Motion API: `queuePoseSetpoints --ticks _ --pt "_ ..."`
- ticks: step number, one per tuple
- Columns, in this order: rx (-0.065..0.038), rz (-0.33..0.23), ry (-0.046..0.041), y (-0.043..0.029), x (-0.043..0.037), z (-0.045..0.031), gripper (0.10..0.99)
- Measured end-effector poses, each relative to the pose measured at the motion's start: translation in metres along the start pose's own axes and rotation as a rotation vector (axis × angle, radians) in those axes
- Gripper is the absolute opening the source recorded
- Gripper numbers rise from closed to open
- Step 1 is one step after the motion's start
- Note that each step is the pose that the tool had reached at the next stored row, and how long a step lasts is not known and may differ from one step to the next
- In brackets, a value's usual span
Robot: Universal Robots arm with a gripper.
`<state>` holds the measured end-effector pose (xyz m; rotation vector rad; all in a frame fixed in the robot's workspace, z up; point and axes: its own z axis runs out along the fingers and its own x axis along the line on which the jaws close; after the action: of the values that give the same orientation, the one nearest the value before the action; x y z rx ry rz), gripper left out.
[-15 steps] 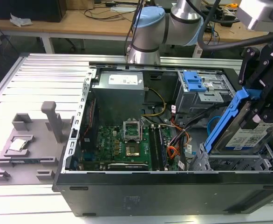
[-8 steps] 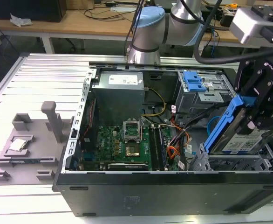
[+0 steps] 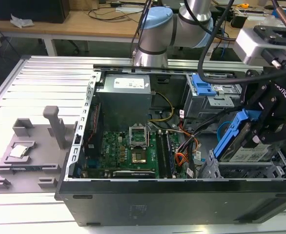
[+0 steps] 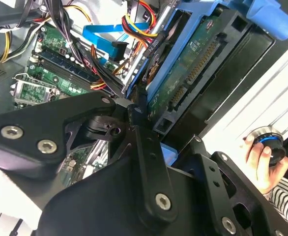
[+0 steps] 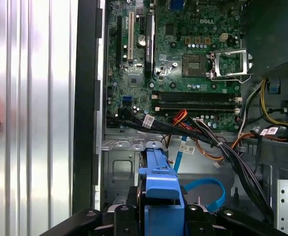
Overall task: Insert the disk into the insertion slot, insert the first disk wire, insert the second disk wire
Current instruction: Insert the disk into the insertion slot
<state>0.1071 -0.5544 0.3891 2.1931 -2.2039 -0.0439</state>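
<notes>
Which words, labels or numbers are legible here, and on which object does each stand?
Power supply label: too small to read.
Disk label: too small to read.
Motherboard: a maker's logo in white; the rest too small.
Cable tags: too small to read.
Claw body: white maker's lettering.

A ribbed aluminium desk (image 3: 45, 78) spreads across the foreground, its slats catching pale, even light. Behind it runs a wooden desk (image 3: 84, 22) on white legs (image 3: 50, 46) (cables (image 3: 109, 12) strewn over it, crumpled white paper (image 3: 21, 21) beside a black box (image 3: 30, 9)), with dark floor (image 3: 6, 48) beneath.
</notes>
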Motion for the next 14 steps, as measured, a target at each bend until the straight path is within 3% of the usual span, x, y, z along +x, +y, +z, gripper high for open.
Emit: queuePoseSetpoints --ticks 5,6,10,11,14 --pt "0.0 0.0 0.0 0.0 0.0 0.0003 0.373" --pt "0.0 0.0 -0.0003 0.0 0.0 0.0004 0.439" --pt "0.0 0.0 -0.0001 0.0 0.0 0.0005 0.439" --pt "0.0 0.0 -0.0001 0.0 0.0 0.0005 0.42" --pt "0.0 0.0 -0.0001 -0.0001 0.0 0.0006 0.235"
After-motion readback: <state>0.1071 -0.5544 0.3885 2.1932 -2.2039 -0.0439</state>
